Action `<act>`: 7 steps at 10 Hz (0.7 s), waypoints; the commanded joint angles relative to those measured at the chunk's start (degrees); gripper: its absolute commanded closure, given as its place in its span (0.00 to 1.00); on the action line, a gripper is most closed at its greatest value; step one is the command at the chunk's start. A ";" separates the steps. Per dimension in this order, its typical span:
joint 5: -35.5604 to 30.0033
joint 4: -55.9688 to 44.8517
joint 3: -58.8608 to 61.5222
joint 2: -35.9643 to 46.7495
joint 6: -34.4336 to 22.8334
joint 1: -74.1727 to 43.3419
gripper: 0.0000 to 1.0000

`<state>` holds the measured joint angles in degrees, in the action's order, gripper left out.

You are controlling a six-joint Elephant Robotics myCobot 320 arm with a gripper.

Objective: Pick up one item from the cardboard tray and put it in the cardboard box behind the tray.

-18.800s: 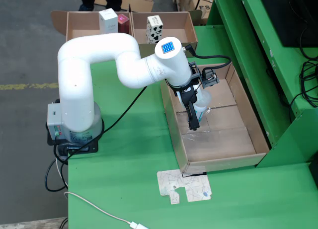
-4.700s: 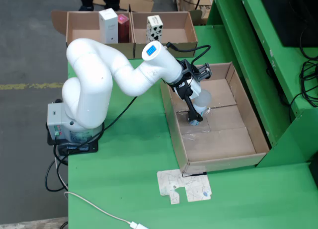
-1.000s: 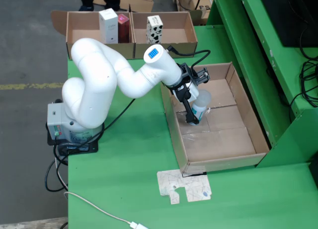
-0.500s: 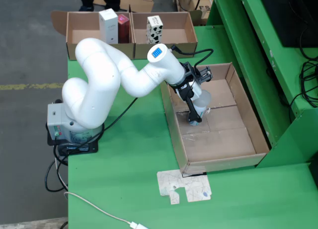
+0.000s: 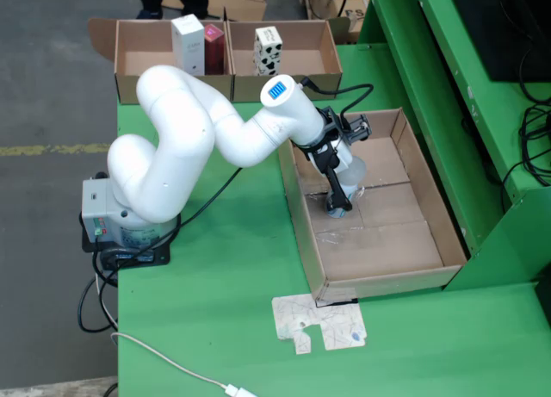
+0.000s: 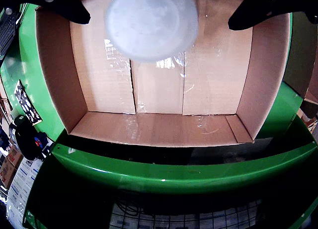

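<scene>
A green bench (image 5: 224, 294) is seen from above in the still view, with a white jointed arm (image 5: 185, 143) mounted at its left edge and bent across toward a long, shallow cardboard tray (image 5: 430, 186). The arm's black claw (image 5: 337, 206) is lowered into the tray, its tips down near the tray floor about midway along the left wall. A pale, translucent round item (image 5: 351, 171), possibly a cup or lid, is seen between the claw's fingers inside the tray; whether it is touched by the claw is not made clear from this view. In the view riding on the claw, the same whitish round item (image 6: 151, 23) is shown at the top centre, lying between the two dark fingers (image 6: 64, 4) that are spread well apart toward the upper corners, so the claw is shown released and nothing is gripped. Below the item, the tray's flat floor with its taped flap seams and the far wall (image 6: 159, 130) are shown, and the green bench edge is seen beyond. Behind the tray in the still view, an open cardboard box (image 5: 284, 65) in two compartments is placed at the bench's far edge; a white carton (image 5: 188, 42) and a pink carton (image 5: 213, 48) are stood in the left compartment and a spotted black-and-white carton (image 5: 268, 50) in the right. A flat printed cardboard scrap (image 5: 320, 324) is laid on the bench near the tray's front corner.
</scene>
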<state>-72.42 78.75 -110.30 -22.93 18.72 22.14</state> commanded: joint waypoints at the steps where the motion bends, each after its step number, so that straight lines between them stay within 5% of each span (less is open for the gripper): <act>1: 0.41 0.43 4.28 -1.35 -0.28 -0.27 0.00; 7: -0.25 -2.98 14.69 -8.17 -1.17 -1.42 0.00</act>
<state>-72.86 75.14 -97.29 -32.43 17.84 20.56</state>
